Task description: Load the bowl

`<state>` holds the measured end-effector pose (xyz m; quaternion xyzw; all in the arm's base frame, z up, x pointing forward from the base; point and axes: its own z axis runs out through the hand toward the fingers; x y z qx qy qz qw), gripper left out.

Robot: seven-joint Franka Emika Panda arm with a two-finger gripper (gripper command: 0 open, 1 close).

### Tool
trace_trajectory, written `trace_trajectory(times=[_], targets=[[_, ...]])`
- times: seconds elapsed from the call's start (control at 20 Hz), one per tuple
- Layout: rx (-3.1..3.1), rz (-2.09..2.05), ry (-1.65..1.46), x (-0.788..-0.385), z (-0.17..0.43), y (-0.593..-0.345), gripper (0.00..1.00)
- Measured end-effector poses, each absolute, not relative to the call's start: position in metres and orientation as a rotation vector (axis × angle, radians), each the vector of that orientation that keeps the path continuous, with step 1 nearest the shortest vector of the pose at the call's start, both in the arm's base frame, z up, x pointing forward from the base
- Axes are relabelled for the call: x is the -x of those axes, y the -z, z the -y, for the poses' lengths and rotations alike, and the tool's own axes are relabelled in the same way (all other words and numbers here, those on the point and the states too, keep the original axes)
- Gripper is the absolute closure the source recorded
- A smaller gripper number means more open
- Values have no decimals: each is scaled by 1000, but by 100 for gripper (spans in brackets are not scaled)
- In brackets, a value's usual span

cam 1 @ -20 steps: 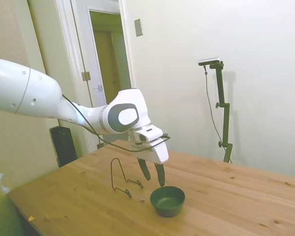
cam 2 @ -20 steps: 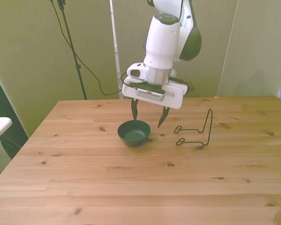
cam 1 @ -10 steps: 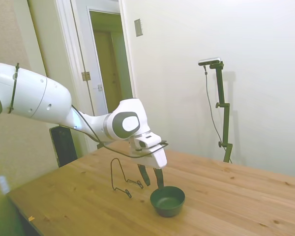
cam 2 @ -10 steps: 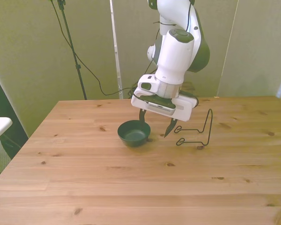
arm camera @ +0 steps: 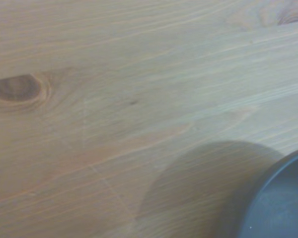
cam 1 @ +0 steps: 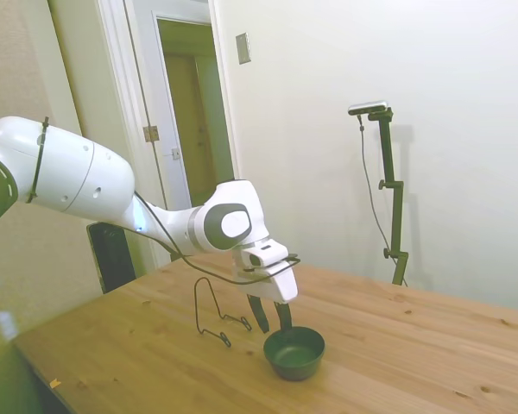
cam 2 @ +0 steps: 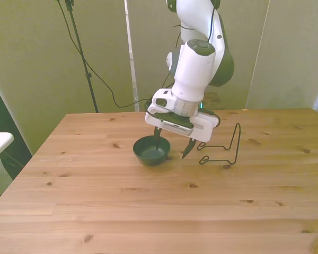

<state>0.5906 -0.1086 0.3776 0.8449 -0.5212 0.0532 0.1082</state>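
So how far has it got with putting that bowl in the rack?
Early stage. Nothing looks loaded: the dark green bowl sits on the wooden table, apart from the empty wire rack. In hand: the open pincer straddles the bowl's rim, one finger inside, one outside. Left: closing, lifting, and setting it in the rack.

1. Bowl (cam 2: 152, 150): dark green, matte, unpatterned.
2. Tabletop (cam 2: 148, 206): light honey-brown wood, plank grain with darker knots.
3. Wire rack (cam 2: 222, 148), beside the bowl: thin black.
4. End effector (cam 2: 171, 144), at the bowl: white housing, dark fingers.
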Motion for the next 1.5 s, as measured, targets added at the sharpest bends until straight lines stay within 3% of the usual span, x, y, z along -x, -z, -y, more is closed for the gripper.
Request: trace_trajectory(times=[0.4,0.45,1.5], targets=[[-2477,1546,-157,-590,109,-377,0],[-2475,1549,-157,-590,109,-377,100],[-2458,1560,-156,-592,113,-385,100]])
